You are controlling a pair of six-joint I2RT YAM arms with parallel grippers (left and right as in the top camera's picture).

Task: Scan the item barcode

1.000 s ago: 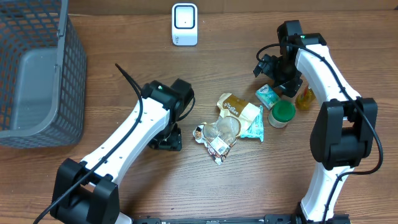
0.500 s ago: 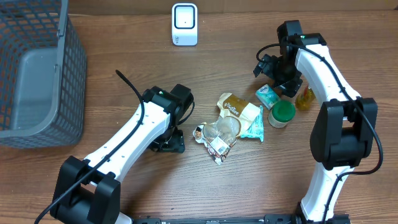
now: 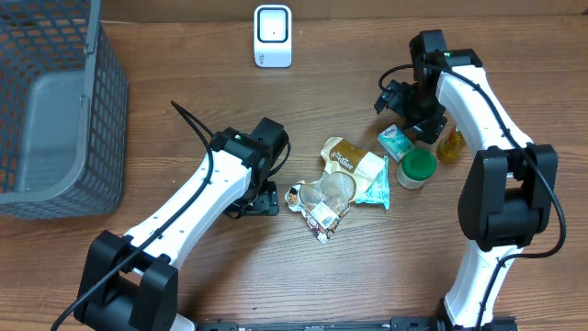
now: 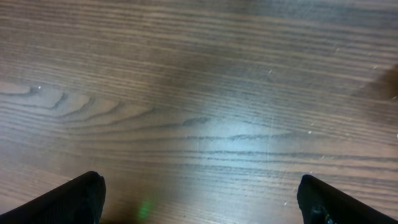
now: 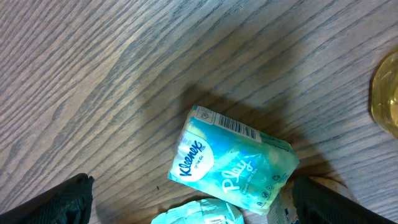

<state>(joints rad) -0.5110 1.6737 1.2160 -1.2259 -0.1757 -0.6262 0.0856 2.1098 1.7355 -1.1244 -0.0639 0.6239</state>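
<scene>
The right jaws stood wide open and gripped nothing; directly beneath them, between the two fingertips in the wrist view, the blue Kleenex tissue pack lay flat on the counter, apart from both tips, its barcode strip facing up along the edge farther from the jaws; an amber bottle stood just to their right, and a green-lidded jar sat just beside the pack; the left jaws were also spread wide and held nothing, with only bare wood between their tips; a heap of snack packets lay near them on their right; the white scanner stood well apart from both pairs of jaws; a grey wire basket sat far to the left jaws' left.
</scene>
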